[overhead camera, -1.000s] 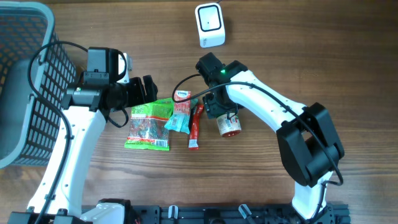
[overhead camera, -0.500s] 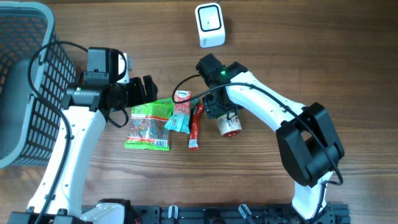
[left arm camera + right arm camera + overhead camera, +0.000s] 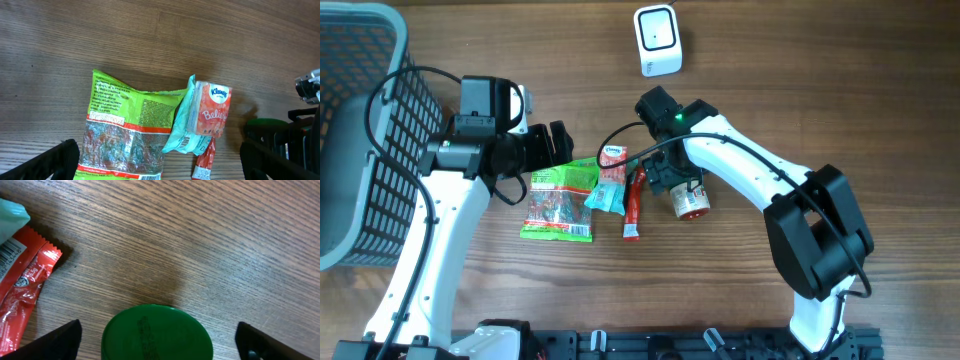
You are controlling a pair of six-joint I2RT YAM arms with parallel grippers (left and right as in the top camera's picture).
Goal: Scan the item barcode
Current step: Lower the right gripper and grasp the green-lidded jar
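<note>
Fig. | right gripper [image 3: 159,337]: spread wide astride green-lidded jar [image 3: 690,203], gripping nothing | left gripper [image 3: 161,155]: spread wide, empty | risk: if I close off-centre, jar skids into red sachet [image 3: 25,285] at 9 o'clock

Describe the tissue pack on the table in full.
The tissue pack is a soft, plastic-wrapped packet: coral front with a Kleenex logo, teal sides, a barcode near one end. It lies on the wooden table, overlapping one edge of the green snack bag and the top end of the red sachet.
</note>
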